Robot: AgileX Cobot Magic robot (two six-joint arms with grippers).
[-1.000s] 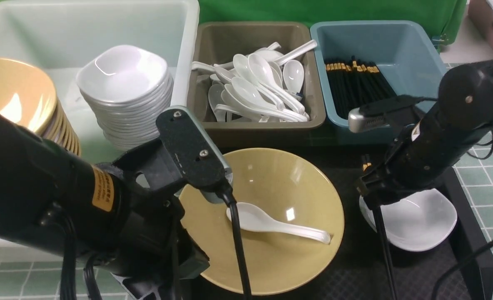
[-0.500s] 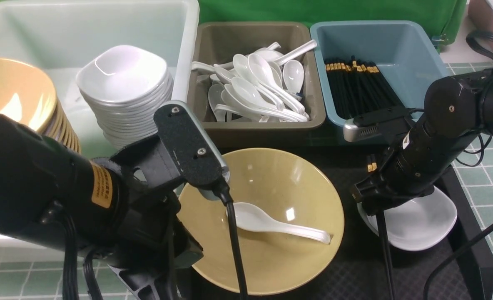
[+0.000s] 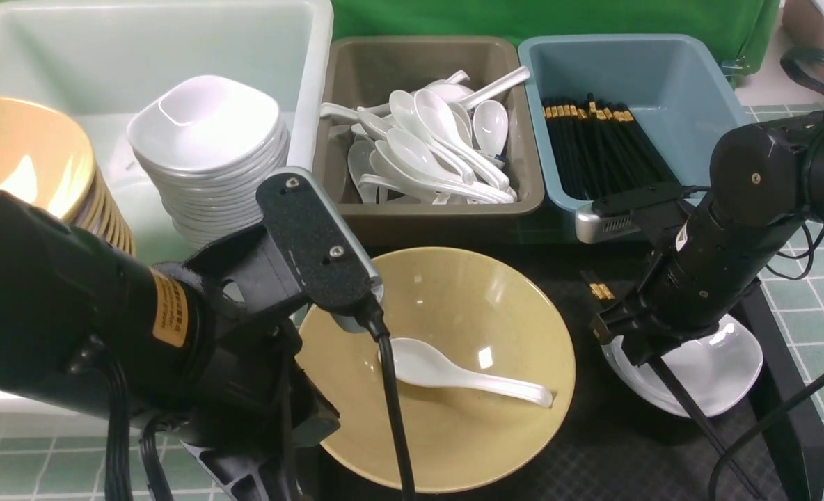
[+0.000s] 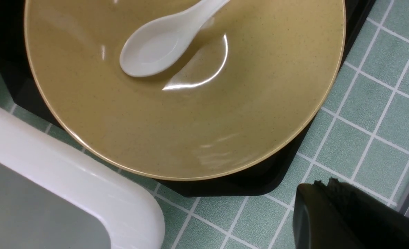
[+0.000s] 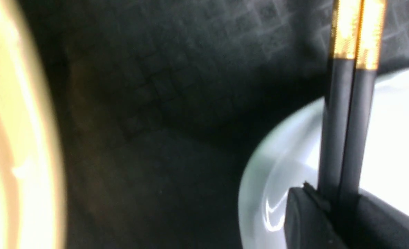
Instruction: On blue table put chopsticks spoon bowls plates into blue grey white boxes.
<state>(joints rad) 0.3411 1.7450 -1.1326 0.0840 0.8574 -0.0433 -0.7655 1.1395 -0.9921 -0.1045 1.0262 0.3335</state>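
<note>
black sticks with gold bands: chopsticks (image 5: 344, 131), one pair, item in hand.

location: the pair is clamped between the closed jaws of the right gripper (image 3: 636, 342), above the black tray (image 3: 593, 452) and across the edge of a white plate (image 3: 725, 369). the gold-banded thick ends point up toward the boxes. the thin ends slant down toward the near side of the tray; whether they touch it cannot be told.

handling, as judged: light, stiff, narrow and glossy, so slippery. the two sticks lie side by side and are held by pressure alone, so they may scissor or slide apart if the grip is eased. hold is taken a little below the gold bands, and the longer thin part hangs free, so swing or droop is to be expected. a hold nearer mid-length would be better balanced.

destination, as judged: slate-blue box (image 3: 704, 90), where a bundle of like sticks (image 3: 593, 139) is laid lengthwise.

other hand: the left gripper (image 4: 325, 188) is closed and empty, over the blue table (image 4: 373, 114) just beside the rim of the yellow bowl (image 3: 468, 431).

also listed: spoon (image 3: 454, 372), lying loose in that bowl; glazed, smooth, breakable if dropped.
</note>
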